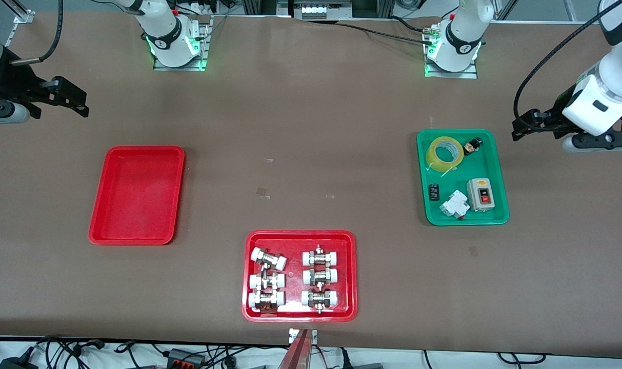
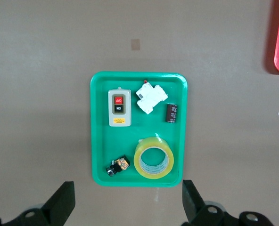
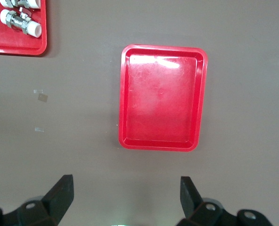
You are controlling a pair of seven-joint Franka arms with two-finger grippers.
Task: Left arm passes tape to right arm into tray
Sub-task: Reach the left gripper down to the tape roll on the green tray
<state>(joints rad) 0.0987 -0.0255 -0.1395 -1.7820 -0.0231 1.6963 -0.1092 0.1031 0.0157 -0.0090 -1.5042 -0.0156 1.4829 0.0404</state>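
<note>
The yellow tape [image 1: 435, 155] lies flat in the green tray [image 1: 457, 177], in the corner farthest from the front camera. It also shows in the left wrist view [image 2: 153, 173]. My left gripper [image 1: 517, 132] is open and empty, up over bare table beside the green tray, toward the left arm's end; it shows in its wrist view [image 2: 128, 202]. The plain red tray [image 1: 136, 195] is empty and also shows in the right wrist view [image 3: 162, 96]. My right gripper [image 1: 82, 105] is open and empty over bare table at the right arm's end; it shows in its wrist view [image 3: 127, 197].
The green tray also holds a grey switch box [image 1: 480, 195], a white breaker [image 1: 454, 205], a black capacitor [image 1: 434, 192] and a small black-and-brass part [image 1: 472, 147]. A red tray with several metal-and-white fittings [image 1: 299, 275] sits near the table's front edge.
</note>
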